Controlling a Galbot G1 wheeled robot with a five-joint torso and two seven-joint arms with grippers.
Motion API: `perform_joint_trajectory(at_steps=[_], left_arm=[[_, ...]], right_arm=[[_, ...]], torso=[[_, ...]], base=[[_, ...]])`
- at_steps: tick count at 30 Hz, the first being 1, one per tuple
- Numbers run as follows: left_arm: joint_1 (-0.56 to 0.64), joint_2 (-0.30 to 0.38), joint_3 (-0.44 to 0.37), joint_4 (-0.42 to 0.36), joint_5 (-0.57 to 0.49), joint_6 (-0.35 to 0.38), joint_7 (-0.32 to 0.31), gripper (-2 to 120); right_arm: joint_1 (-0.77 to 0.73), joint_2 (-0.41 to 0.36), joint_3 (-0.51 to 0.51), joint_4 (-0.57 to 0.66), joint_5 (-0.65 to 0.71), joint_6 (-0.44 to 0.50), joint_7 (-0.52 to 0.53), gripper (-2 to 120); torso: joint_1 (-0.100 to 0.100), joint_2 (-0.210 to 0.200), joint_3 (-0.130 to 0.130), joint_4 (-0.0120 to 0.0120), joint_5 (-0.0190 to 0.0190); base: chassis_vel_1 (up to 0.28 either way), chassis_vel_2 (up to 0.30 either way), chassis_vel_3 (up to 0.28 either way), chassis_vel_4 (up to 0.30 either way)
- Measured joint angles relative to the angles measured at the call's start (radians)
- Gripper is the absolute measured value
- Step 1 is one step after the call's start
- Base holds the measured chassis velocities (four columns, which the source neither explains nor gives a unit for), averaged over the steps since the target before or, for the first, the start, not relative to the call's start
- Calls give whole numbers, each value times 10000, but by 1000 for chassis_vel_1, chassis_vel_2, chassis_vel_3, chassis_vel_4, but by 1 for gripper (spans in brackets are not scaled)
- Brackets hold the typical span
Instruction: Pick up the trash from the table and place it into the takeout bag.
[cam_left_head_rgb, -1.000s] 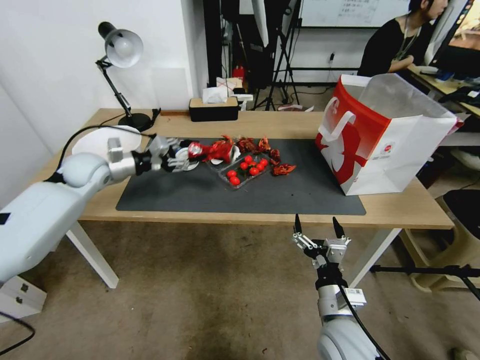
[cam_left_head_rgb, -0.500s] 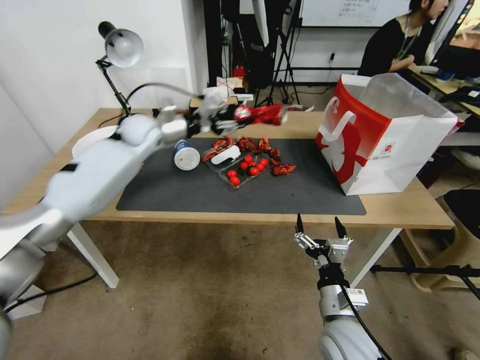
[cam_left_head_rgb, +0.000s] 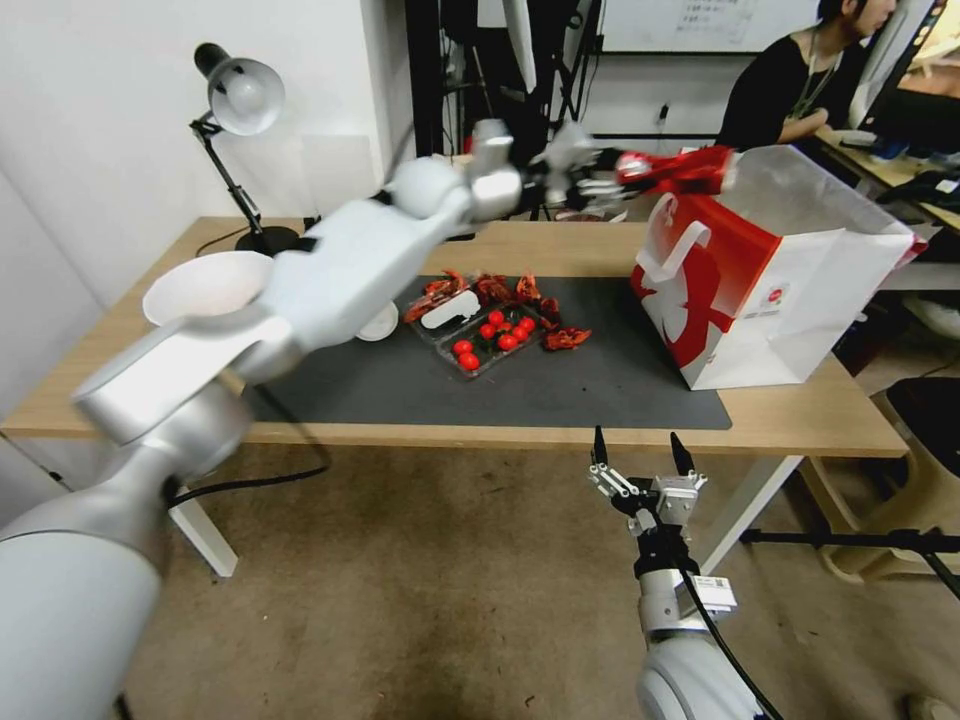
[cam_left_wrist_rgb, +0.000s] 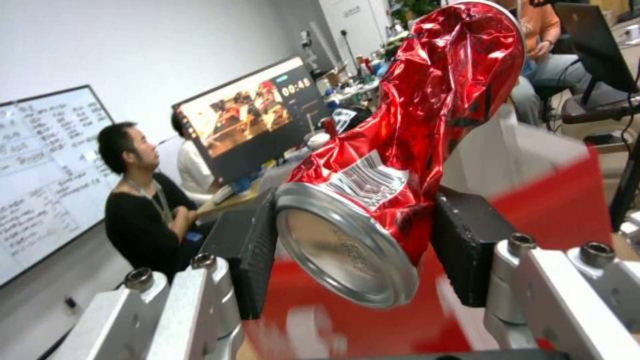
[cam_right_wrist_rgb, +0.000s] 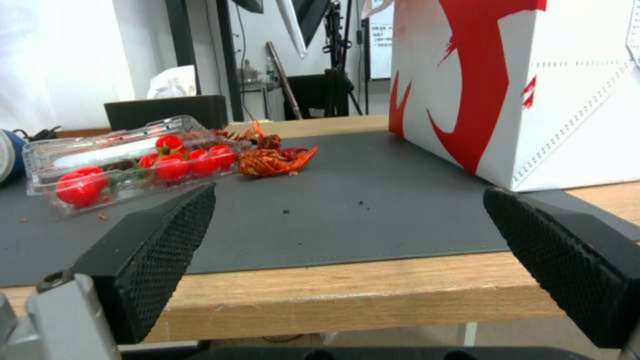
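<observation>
The left gripper (cam_left_head_rgb: 625, 175) has swung from the left of the mat, up across the table, and now sits at upper centre of the head view, just at the near rim of the bag (cam_left_head_rgb: 780, 290). It is clamped on the can (cam_left_head_rgb: 680, 170); in the left wrist view the two black pads (cam_left_wrist_rgb: 257, 260) press the crushed can (cam_left_wrist_rgb: 407, 145) from both sides near its silver end, with the bag's red wall blurred just behind and below.

The can looks level with the bag's open top and not yet over the middle of it, so the carry is nearly done and the drop is not yet made. Judging by this, the next need is a little more reach over the opening before letting go.

The right gripper (cam_left_head_rgb: 640, 470) hangs low at bottom centre, below the table's (cam_left_head_rgb: 560, 250) front edge, fingers spread wide and empty; its position matches a second ago.

On the mat (cam_left_head_rgb: 560, 385) remain a clear tray of tomatoes (cam_left_head_rgb: 490, 340), red scraps (cam_left_head_rgb: 567, 339), a lidded cup (cam_left_head_rgb: 378, 322) partly behind the arm, and a paper bowl (cam_left_head_rgb: 205, 285) at left.
</observation>
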Motion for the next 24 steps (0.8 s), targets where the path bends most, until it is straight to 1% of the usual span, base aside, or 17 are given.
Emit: perform_joint_trajectory(at_steps=[1,2,3,4,5,6,7,8,9,10,12,14,16,20,24], left_arm=[[-168,-377,0,355,76,-7,0,50],[-168,-377,0,355,76,-7,0,50],[-393,-858,2,796,152,-10,13,50],[-664,-1298,39,1224,190,-24,30,50],[-786,-1532,98,1410,194,-25,39,50],[-786,-1532,98,1410,194,-25,39,50],[-897,-1790,212,1580,195,-24,36,50],[-970,-1896,402,1574,106,-11,-64,50],[-998,-1922,564,1489,-34,10,-150,50],[-998,-1922,564,1489,-34,10,-150,50],[-1023,-1937,1047,1227,-294,61,-327,50],[-1023,-1934,1107,1199,-319,66,-343,50],[-999,-1907,1485,1066,-464,78,-380,50],[-923,-1885,1686,914,-590,79,-398,50],[-900,-1881,1716,840,-621,78,-449,50]], right_arm=[[-4,-1,4,1,0,1,6,100],[-4,-1,4,1,0,1,6,100],[-9,-3,10,18,0,1,11,100],[-23,-5,25,46,0,7,19,100],[-32,-8,31,60,0,10,21,100],[-32,-8,31,60,0,10,21,100],[-49,-13,36,78,0,17,24,100],[-49,-17,40,85,0,20,28,100],[-40,-18,39,89,0,19,28,100],[-40,-18,39,89,0,19,28,100],[-11,-15,25,91,0,20,28,100],[-9,-13,22,91,0,20,27,100],[3,1,-10,91,0,20,23,100],[46,23,-31,67,0,18,21,100],[66,25,-35,58,0,15,20,100]], torso=[[0,0,0,5,0],[0,0,0,5,0],[0,0,0,9,-3],[0,0,-2,7,-2],[0,1,-2,6,-2],[0,1,-2,6,-2],[0,1,-2,4,-2],[0,1,-1,1,0],[0,1,-2,7,-3],[0,1,-2,7,-3],[0,1,-2,7,-4],[0,2,-2,8,-5],[0,2,-2,7,-5],[0,2,-2,8,-5],[0,2,-2,7,-5]], base=[[0,0,0,0],[0,0,0,0],[0,0,0,0],[0,0,0,0],[0,0,0,0],[0,0,0,0],[0,0,0,0],[0,0,0,0],[0,0,0,0],[0,0,0,0],[0,0,0,0],[0,0,0,0],[0,0,0,0],[0,0,0,0],[0,0,0,0]])
